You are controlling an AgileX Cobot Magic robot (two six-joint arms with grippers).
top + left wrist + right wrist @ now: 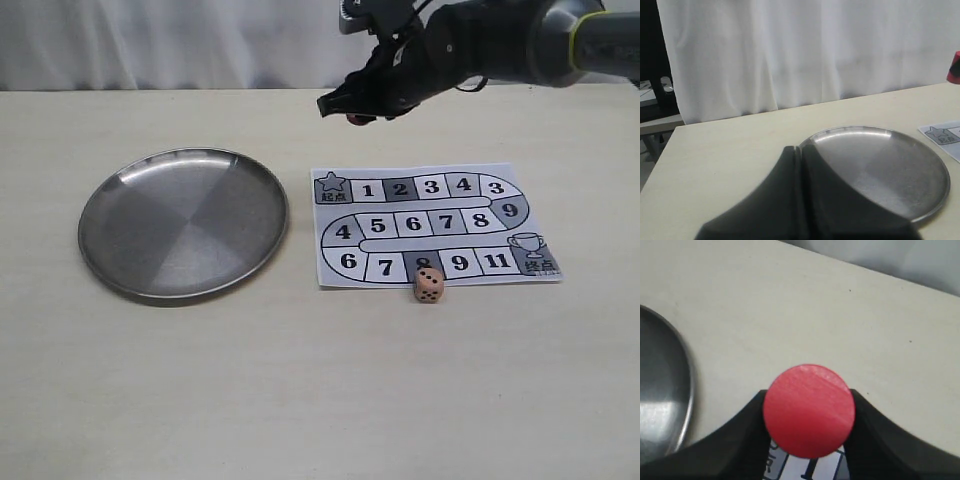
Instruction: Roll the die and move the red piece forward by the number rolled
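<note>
The red piece (809,410) shows its flat round top, held between my right gripper's (809,412) two black fingers. In the exterior view that right gripper (358,110) hangs in the air above the far edge of the paper game board (432,225), and only a sliver of the red piece (358,119) peeks out under it. The tan die (430,284) rests on the table at the board's near edge, by square 8. My left gripper (801,150) has its fingers pressed together, empty, in the air short of the metal plate (890,170). The red piece (954,67) shows at that view's edge.
The round metal plate (184,222) lies left of the board. White curtains hang behind the table's far edge. The board's start square (331,187) lies below the right gripper.
</note>
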